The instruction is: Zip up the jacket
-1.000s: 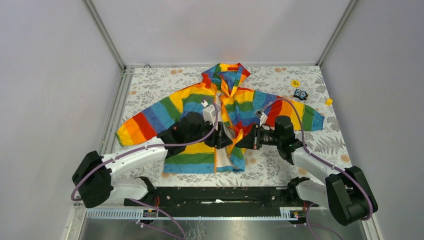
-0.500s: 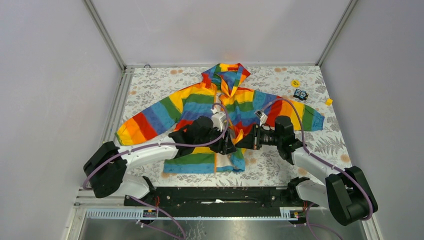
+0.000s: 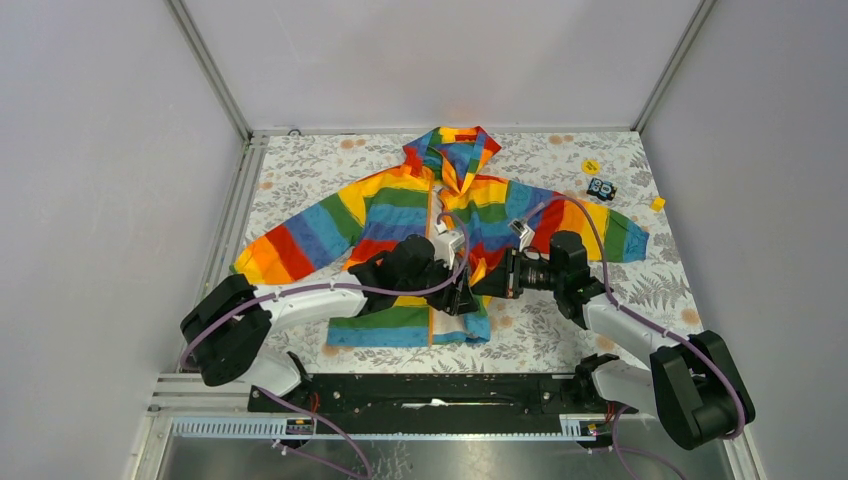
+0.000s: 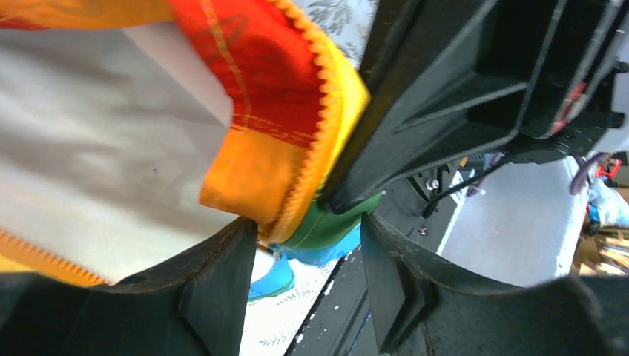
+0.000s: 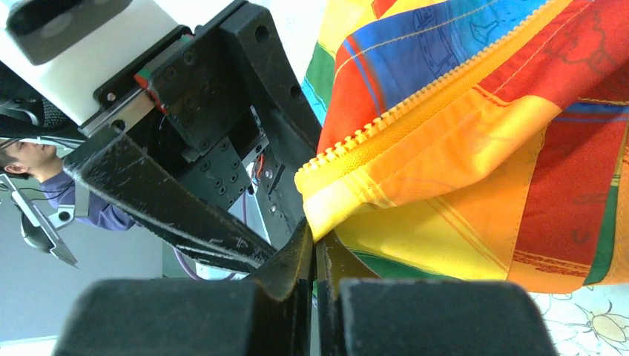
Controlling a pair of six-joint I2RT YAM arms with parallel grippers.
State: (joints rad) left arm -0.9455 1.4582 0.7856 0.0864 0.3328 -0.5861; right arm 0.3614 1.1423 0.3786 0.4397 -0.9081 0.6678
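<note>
jacket [image 3: 400, 215] spread flat, sleeves out | left fingers [image 3: 463, 298] and right fingers [image 3: 492, 283] at its lower front, seemingly touching

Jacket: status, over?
Right gripper shut on jacket zipper edge. Left gripper open, fingers either side of that edge. Lower front not zipped, lining showing. Small toys far right, clear.

Jacket [image 3: 395, 205] lower front hidden beneath left end effector [image 3: 465, 298], right end effector [image 3: 488, 282]
</note>
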